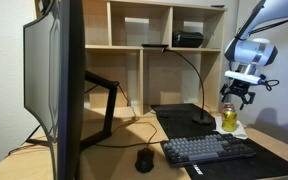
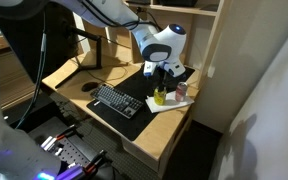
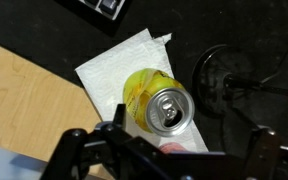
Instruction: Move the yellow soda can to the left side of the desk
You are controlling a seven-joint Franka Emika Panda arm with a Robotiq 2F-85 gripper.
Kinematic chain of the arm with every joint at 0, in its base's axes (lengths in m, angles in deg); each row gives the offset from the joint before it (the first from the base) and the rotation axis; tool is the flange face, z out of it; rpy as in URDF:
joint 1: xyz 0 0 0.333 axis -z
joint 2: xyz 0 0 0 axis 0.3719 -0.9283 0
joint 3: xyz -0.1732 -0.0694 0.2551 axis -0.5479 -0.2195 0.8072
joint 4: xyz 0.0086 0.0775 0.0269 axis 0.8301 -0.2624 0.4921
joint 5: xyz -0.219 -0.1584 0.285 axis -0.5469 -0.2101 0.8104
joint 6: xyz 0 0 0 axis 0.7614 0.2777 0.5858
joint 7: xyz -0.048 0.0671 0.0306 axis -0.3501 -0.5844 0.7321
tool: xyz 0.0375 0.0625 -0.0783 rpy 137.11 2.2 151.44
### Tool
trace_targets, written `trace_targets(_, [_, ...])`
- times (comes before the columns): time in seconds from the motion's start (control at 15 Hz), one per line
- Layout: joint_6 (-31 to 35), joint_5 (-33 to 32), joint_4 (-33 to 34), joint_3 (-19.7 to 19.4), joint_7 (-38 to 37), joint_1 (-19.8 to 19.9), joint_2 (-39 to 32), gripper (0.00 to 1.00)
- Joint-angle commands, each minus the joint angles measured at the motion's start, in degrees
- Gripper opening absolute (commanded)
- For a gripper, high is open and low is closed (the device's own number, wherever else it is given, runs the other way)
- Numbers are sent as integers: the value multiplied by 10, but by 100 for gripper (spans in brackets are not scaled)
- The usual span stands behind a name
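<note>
The yellow soda can stands upright on a white napkin at one end of the desk. It also shows in an exterior view and in the wrist view, where I see its metallic top from above. My gripper hovers just above the can, open and empty, its fingers spread to either side. It also shows in an exterior view. A reddish-pink can stands close beside the yellow one and is mostly hidden under the gripper in the wrist view.
A keyboard lies on a black desk mat, with a mouse beside it. A large monitor stands on an arm. A black lamp base sits near the cans. A wooden cubby shelf stands behind.
</note>
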State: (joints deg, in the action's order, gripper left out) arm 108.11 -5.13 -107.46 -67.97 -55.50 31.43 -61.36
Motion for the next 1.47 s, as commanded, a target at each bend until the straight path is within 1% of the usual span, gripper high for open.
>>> trace_targets(0.0, [0,-6,3,10,-6,11,-1,100])
trace_targets(0.13, [0,-5,6,10,-7,12,-3,100])
trace_targets(0.2, [-16,-14,28,9,-17,11,-27,100])
trace_targets(0.4, [-14,57,46,35,-7,33,-52,100])
trace_targets(0.53, [-13,78,55,41,-9,38,-62,100])
trace_targets(0.6, [-12,79,59,38,-13,37,-67,100])
trace_targets(0.67, [-20,66,61,29,-22,34,-70,100])
trace_targets(0.8, [-18,38,59,13,-47,26,-74,100])
trace_targets(0.93, [-16,21,60,7,-63,27,-80,100])
trace_targets(1.13, [-14,15,66,10,-77,29,-93,100])
trace_targets(1.4, [-16,44,80,27,-71,39,-106,100])
